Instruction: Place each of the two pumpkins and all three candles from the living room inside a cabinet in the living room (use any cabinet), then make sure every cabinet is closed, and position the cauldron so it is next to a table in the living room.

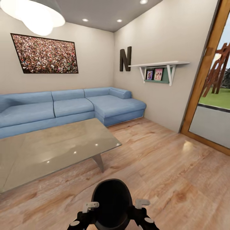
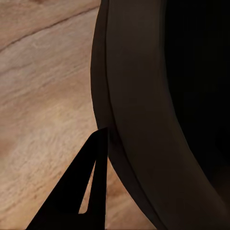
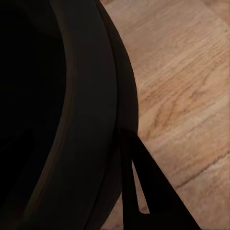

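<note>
Head view: cauldron at 6 o'clock, low in frame, held up between both arms. It is matte black and egg-shaped seen from above, with a thick rolled rim and a dark hollow mouth.

The left pincer sits at the cauldron's 9 o'clock, the right pincer at its 3 o'clock, each with a pale grey block against the rim. Left wrist view: one black wedge-shaped finger with a slot cut in it lies against the outer wall of the cauldron. Right wrist view: a like finger lies against the wall. The opposite finger is lost in the dark interior in both, so each pincer looks clamped on the rim, probably.

Worktop at 10 o'clock from the cauldron, near but apart: a glossy grey-beige slab with ceiling-light reflections and a slanted grey leg. Floor: warm wood planks, strong grain.

Sofa beyond: blue fabric, L-shaped. Wall picture: speckled crowd texture in a dark frame. Dark block letter "N" on the right wall, beside a white bracket shelf carrying two small photos. Wood-framed glass door at 3 o'clock.
</note>
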Tool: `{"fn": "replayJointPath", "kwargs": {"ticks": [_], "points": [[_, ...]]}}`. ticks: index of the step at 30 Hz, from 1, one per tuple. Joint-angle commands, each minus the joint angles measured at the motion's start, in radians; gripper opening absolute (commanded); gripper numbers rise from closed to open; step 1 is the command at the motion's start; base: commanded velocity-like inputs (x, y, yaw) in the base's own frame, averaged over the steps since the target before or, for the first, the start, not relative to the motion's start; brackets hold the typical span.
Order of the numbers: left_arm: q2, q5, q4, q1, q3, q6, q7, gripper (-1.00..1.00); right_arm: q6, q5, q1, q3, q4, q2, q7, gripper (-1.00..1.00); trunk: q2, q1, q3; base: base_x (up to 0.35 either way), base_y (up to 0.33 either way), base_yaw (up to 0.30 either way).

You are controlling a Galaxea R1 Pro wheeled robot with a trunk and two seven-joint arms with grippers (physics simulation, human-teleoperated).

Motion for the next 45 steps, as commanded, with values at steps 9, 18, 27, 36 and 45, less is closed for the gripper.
{"fn": "replayJointPath", "kwargs": {"ticks": [9, 18, 27, 36, 45], "points": [[-0.001, 0.01, -0.019, -0.001, 0.0, -0.042, 0.004, -1.0, 0.001, -0.02, 0.0, 0.004, -0.001, 0.002, 0.0, -1.0, 0.0, 0.0, -0.001, 0.175, 0.0, 0.042], [0.0, 0.011, -0.019, -0.001, 0.0, -0.042, 0.004, -1.0, 0.001, -0.02, 0.0, 0.004, -0.001, 0.002, 0.0, -1.0, 0.0, 0.0, -0.001, 0.009, 0.0, 0.247], [0.0, 0.011, -0.019, -0.001, 0.0, -0.042, 0.004, -1.0, 0.001, -0.02, 0.0, 0.004, -0.001, 0.002, 0.0, -1.0, 0.0, 0.0, -0.001, 0.15, 0.0, 0.287], [0.0, 0.011, -0.019, -0.001, 0.0, -0.042, 0.004, -1.0, 0.0, -0.02, 0.0, 0.004, -0.002, 0.002, 0.001, -1.0, 0.0, 0.0, -0.001, 0.221, 0.0, 0.179], [0.0, 0.011, -0.019, -0.001, 0.0, -0.042, 0.005, -1.0, 0.0, -0.02, 0.0, 0.004, -0.002, 0.002, 0.002, -1.0, 0.0, 0.0, -0.001, 0.064, 0.008, 0.193]]}}
